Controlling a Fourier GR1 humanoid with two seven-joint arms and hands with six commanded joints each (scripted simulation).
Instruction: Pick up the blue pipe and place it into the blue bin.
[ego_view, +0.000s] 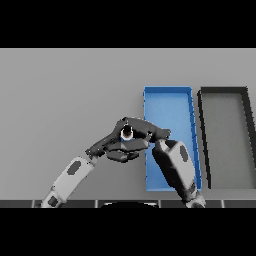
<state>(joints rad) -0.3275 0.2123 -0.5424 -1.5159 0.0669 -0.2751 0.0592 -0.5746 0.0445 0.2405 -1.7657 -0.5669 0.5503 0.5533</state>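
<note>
Right hand (142, 131) curled round what looks like the blue pipe (127, 132) (seen end-on), just left of the blue bin (170, 102); left hand (117, 149) close beneath, fingers unclear.

Two bins sit side by side on the table (60, 90): left bin (167, 91), right bin (223, 91).

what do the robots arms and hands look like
Both arms are white and grey with rounded shells, each bearing a dark oval patch. The left hand and right hand are dark, with slim fingers and a thumb. No cables or markings show.
</note>
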